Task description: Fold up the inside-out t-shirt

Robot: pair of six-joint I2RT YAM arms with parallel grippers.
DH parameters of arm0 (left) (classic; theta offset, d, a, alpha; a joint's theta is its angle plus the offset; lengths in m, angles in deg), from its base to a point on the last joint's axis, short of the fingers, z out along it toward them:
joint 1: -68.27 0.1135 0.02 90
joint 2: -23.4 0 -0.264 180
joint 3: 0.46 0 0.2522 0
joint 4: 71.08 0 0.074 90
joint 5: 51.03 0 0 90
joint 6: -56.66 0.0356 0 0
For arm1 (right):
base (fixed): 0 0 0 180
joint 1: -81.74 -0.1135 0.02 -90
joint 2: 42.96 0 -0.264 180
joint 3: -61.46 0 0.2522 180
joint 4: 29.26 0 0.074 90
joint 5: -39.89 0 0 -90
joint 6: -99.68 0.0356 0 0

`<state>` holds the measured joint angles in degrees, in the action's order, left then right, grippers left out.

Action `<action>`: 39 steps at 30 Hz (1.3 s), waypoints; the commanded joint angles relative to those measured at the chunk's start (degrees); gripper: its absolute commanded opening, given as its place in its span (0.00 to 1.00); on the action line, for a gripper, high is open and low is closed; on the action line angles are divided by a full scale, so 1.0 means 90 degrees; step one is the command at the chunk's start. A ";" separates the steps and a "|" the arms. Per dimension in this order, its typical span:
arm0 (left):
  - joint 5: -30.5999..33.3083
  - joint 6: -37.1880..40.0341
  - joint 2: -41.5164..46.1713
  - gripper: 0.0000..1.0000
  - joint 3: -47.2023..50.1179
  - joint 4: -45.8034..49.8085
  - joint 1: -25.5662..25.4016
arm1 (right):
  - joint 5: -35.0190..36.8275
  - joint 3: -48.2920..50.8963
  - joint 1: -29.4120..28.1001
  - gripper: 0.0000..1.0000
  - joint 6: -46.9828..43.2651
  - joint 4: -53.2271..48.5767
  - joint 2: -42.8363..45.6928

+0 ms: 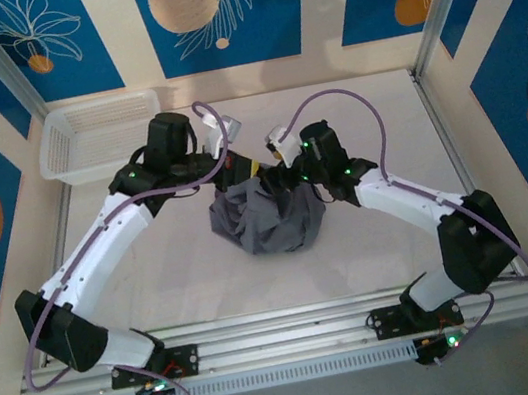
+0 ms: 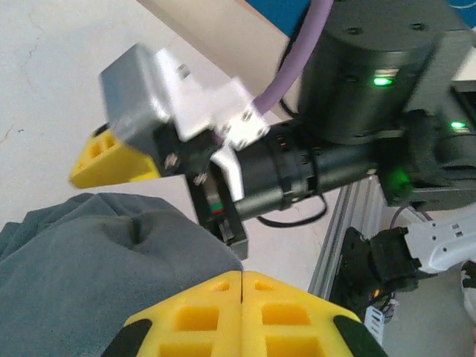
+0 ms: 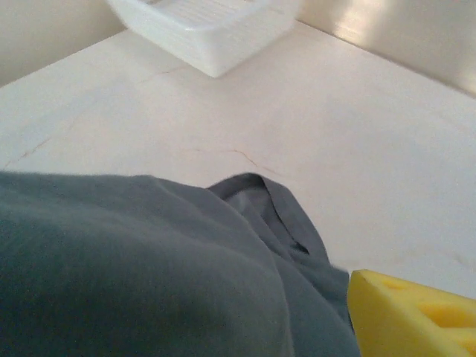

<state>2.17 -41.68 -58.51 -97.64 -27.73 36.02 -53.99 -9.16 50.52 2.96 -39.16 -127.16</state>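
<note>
so the inside-out t-shirt (image 1: 268,219) is sitting dead centre in the overhead view, bunched into a dark grey lump on the table (image 1: 189,291), with both arms meeting at its upper edge. Nothing about it looks flat or folded yet

left gripper (image 2: 242,277): pads pressed together at the bottom of its wrist cam, grey cloth running right up to the tips, so I'd guess it's pinching fabric. right gripper (image 1: 272,171): its own cam only gives me 1 yellow finger (image 3: 416,316) in the lower right corner next to the cloth, so I can't tell if it's apart or clamped

what worries me:
- the 2 wrists are really close together, touching distance almost. Any pull apart on a bad angle and they clip each other
- if the left one has only a thin pinch, the soft cloth could slide out once it's tugged
- if both have grabbed the same wad rather than 2 separate edges, spreading just stretches the lump

white basket (image 1: 96,134) in the upper left is well apart, no issue there
</note>
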 commanded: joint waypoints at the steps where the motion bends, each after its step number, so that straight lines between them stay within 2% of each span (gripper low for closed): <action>1: 0.0044 0.0481 0.0366 0.00 -0.0316 0.0566 0.0019 | -0.1045 -0.0289 -0.0011 0.71 -0.1598 0.0138 -0.0221; 3: 0.0520 0.0506 0.0497 0.00 -0.0382 0.0731 0.0019 | -0.0787 -0.0626 0.0078 0.56 -0.1043 -0.0134 -0.0370; 5: 0.1367 0.0497 0.0634 0.00 -0.0456 0.0976 0.0038 | -0.0737 -0.0762 0.0338 0.42 -0.0104 -0.0299 -0.0391; 7: 0.2249 0.0495 0.0756 0.00 -0.0513 0.1217 0.0076 | -0.0699 -0.0752 0.0651 0.39 0.0919 -0.0437 -0.0326; 9: 0.3040 0.0503 0.0857 0.00 -0.0555 0.1431 0.0119 | -0.0347 -0.0829 0.0866 0.41 0.1675 -0.0949 -0.0255; 11: 0.3459 0.0508 0.0975 0.00 -0.0538 0.1505 0.0163 | -0.0241 -0.0955 0.1103 0.41 0.2272 -0.1734 -0.0291; 13: 0.3583 0.0507 0.1052 0.00 -0.0469 0.1471 0.0194 | -0.0195 -0.1184 0.1262 0.41 0.2750 -0.2554 -0.0395; 16: 0.3634 0.0478 0.1055 0.00 -0.0368 0.1407 0.0207 | -0.0656 -0.1316 0.1331 0.40 0.3061 -0.3188 -0.0379; 17: 0.3620 0.0467 0.1037 0.00 -0.0319 0.1362 0.0205 | -0.0861 -0.1284 0.1331 0.36 0.3165 -0.3214 -0.0315; 19: 0.3688 0.0448 0.0958 0.00 -0.0249 0.1342 0.0204 | -0.1342 -0.1170 0.1330 0.19 0.3370 -0.3090 -0.0123; 21: 0.4106 0.0419 0.0853 0.00 -0.0121 0.1345 0.0214 | -0.1884 -0.0993 0.1321 0.08 0.3632 -0.2720 0.0153; 24: 0.5354 0.0180 0.0655 0.00 0.0123 0.1479 0.0294 | -0.2522 -0.0678 0.1293 0.02 0.4300 -0.1905 0.0662; 26: 0.5692 -0.0029 0.0534 0.00 0.0292 0.1508 0.0438 | -0.2838 -0.0549 0.1239 0.02 0.4778 -0.1384 0.0938; 28: 0.5348 -0.0168 0.0493 0.00 0.0474 0.1366 0.0585 | -0.3005 -0.0597 0.1052 0.02 0.4965 -0.1212 0.1066; 30: 0.4839 -0.0274 0.0514 0.00 0.0660 0.1105 0.0659 | -0.2976 -0.0785 0.0721 0.06 0.5022 -0.1306 0.0998; 32: 0.4379 -0.0369 0.0564 0.00 0.0787 0.0830 0.0693 | -0.3015 -0.1111 0.0374 0.32 0.5027 -0.1582 0.0699; 33: 0.4246 -0.0411 0.0589 0.00 0.0830 0.0716 0.0693 | -0.3091 -0.1259 0.0262 0.40 0.5011 -0.1682 0.0517; 38: 0.4244 -0.0459 0.0707 0.00 0.0936 0.0622 0.0767 | -0.3338 -0.1868 0.0071 0.39 0.5114 -0.2134 -0.0299; 39: 0.4324 -0.0449 0.0743 0.00 0.0973 0.0647 0.0805 | -0.3307 -0.1912 0.0071 0.35 0.5112 -0.2154 -0.0363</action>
<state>41.54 -44.78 -53.92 -89.48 -20.43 42.19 -81.68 -24.46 51.09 47.54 -54.81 -128.78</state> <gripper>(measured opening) 0.042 0.364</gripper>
